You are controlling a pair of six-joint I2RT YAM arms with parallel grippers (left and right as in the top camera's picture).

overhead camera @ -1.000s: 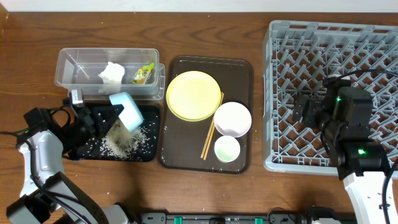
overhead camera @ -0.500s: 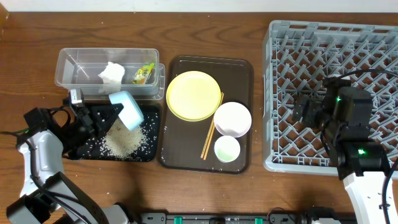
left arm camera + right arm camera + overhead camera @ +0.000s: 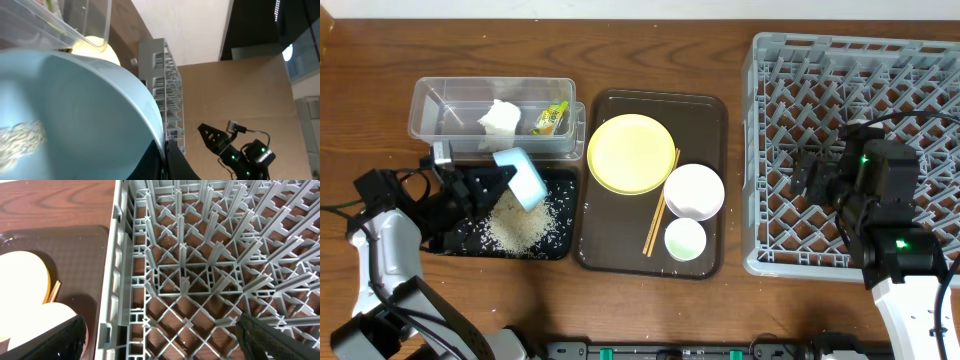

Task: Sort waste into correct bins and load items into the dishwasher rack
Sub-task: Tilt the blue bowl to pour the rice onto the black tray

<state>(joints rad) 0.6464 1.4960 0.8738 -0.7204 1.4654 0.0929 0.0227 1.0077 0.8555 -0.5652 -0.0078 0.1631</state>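
Left gripper (image 3: 488,184) clamped on the rim of the blue bowl (image 3: 521,178), which hangs steeply tipped over the black tray (image 3: 567,240), mouth turned down toward the tray floor. Most of the rice (image 3: 513,224) lies heaped and scattered in the black tray directly beneath the bowl; the left wrist view shows a few grains (image 3: 20,140) clinging inside it. The clear tub (image 3: 440,118) stands just behind the black tray, touching or nearly so, and holds the tissue (image 3: 501,115) and the wrapper (image 3: 550,119). The brown tray (image 3: 705,120) sits just to the right of the black tray and carries the plate (image 3: 631,153), white bowl (image 3: 694,191), cup (image 3: 685,239) and chopsticks (image 3: 660,215). The rack (image 3: 820,70) lies well to the right of the black tray, beyond the brown tray. The right gripper (image 3: 809,178) hovers over the rack with fingers spread and nothing between them. Emptying appears almost complete; the bowl's destination lies across the brown tray from the holding arm, nearer the right arm.
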